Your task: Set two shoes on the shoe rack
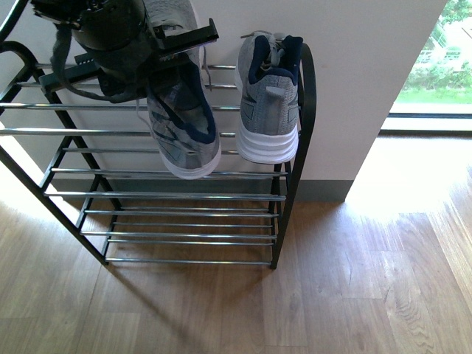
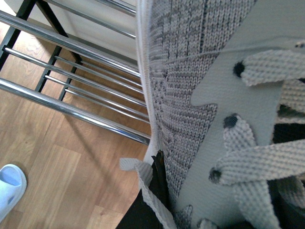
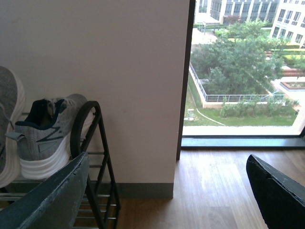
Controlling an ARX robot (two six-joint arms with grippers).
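My left gripper (image 1: 158, 51) is shut on a grey sneaker (image 1: 181, 125), which hangs at the upper rods of the shoe rack (image 1: 169, 195). In the left wrist view its knit side and laces (image 2: 200, 95) fill the right half of the frame, with a black finger (image 2: 156, 186) against the collar. The other grey sneaker (image 1: 269, 96) stands on the top tier at the right end, heel toward me; the right wrist view shows it too (image 3: 45, 133). My right gripper (image 3: 162, 200) is open and empty, to the right of the rack. A pale blue slipper (image 2: 9, 188) lies on the floor.
The rack stands against a white wall (image 1: 354, 74). Its black end frame (image 3: 102, 157) curves up beside the placed sneaker. Wooden floor (image 1: 354, 280) spreads in front and to the right. A large window (image 3: 243, 71) reaches the floor at the right.
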